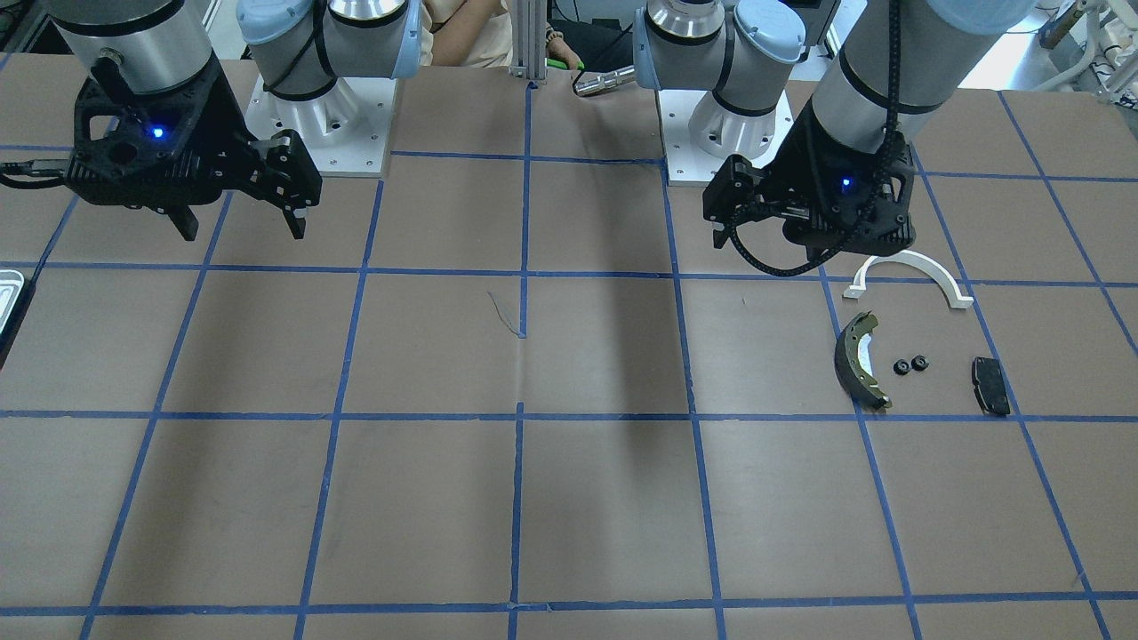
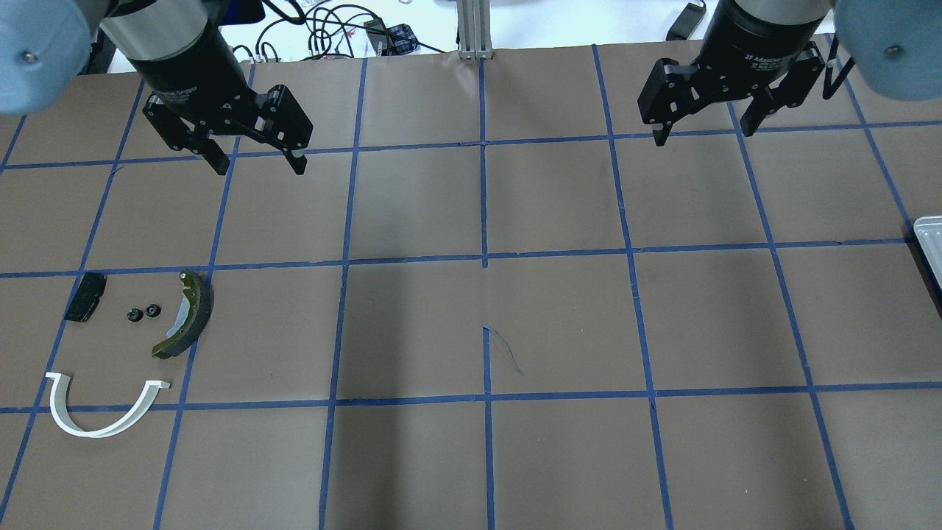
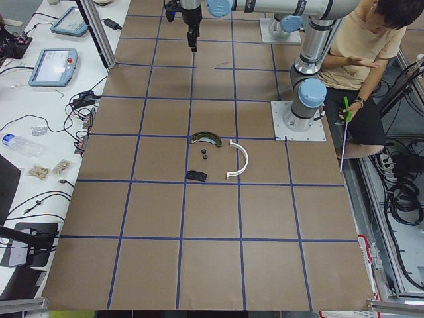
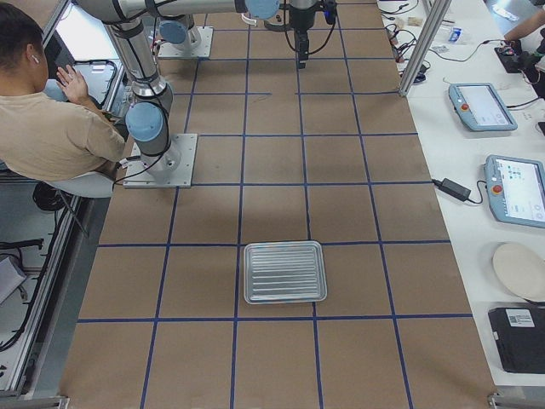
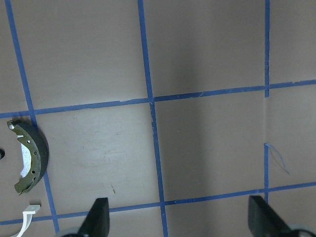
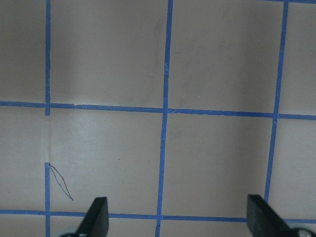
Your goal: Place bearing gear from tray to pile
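Note:
Two small black bearing gears (image 2: 143, 313) lie on the table in the pile, between the olive-green brake shoe (image 2: 185, 315) and the black brake pad (image 2: 85, 297). The white plastic arch (image 2: 99, 408) lies nearer the robot. The gears also show in the front view (image 1: 910, 364). The silver tray (image 4: 284, 271) sits far to the robot's right and holds nothing. My left gripper (image 2: 254, 163) hangs open and empty above the table, to the robot's right of the pile. My right gripper (image 2: 705, 132) hangs open and empty at the far right, away from the tray.
The brown table is marked with a blue tape grid. A person (image 4: 51, 111) sits behind the robot bases. Tablets and cables lie on the white side benches (image 4: 481, 106). The tray's corner shows at the overhead view's right edge (image 2: 929, 239).

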You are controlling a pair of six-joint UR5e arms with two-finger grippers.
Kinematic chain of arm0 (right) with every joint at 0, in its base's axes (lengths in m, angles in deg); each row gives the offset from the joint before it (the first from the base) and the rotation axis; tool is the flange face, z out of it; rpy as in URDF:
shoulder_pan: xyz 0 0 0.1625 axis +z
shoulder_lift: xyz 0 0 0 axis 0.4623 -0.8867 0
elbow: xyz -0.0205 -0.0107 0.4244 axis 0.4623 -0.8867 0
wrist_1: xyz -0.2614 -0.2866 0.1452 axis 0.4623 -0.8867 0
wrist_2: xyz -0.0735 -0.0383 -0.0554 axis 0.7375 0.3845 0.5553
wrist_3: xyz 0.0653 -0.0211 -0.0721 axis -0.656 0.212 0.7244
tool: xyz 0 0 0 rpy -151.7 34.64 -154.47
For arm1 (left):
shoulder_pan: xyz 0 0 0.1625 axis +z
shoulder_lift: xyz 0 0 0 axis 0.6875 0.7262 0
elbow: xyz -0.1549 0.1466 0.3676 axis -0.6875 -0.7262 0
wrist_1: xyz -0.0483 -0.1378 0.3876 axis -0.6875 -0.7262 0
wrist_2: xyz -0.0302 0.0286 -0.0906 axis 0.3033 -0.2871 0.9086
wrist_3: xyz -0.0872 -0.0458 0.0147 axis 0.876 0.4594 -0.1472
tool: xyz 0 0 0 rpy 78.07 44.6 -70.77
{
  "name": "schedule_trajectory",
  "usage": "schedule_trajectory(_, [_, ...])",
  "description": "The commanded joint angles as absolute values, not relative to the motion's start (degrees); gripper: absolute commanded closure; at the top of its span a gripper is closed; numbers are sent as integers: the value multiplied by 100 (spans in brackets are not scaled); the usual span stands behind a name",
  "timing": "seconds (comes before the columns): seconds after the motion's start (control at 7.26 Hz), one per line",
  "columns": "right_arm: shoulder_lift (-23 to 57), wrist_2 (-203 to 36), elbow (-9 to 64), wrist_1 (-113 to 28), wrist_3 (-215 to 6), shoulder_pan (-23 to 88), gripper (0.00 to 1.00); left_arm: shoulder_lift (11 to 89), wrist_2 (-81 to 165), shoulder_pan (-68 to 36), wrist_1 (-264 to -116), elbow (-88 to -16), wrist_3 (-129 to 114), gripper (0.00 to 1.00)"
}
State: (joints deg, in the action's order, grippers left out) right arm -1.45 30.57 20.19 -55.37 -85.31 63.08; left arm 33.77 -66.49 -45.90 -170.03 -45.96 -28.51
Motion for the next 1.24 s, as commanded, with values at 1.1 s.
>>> schedule_trajectory(1.1, [-137,3065,2019,-5607,-8530,6308,0,2714,-7059,-4499,-16292,-5552,-2872,0])
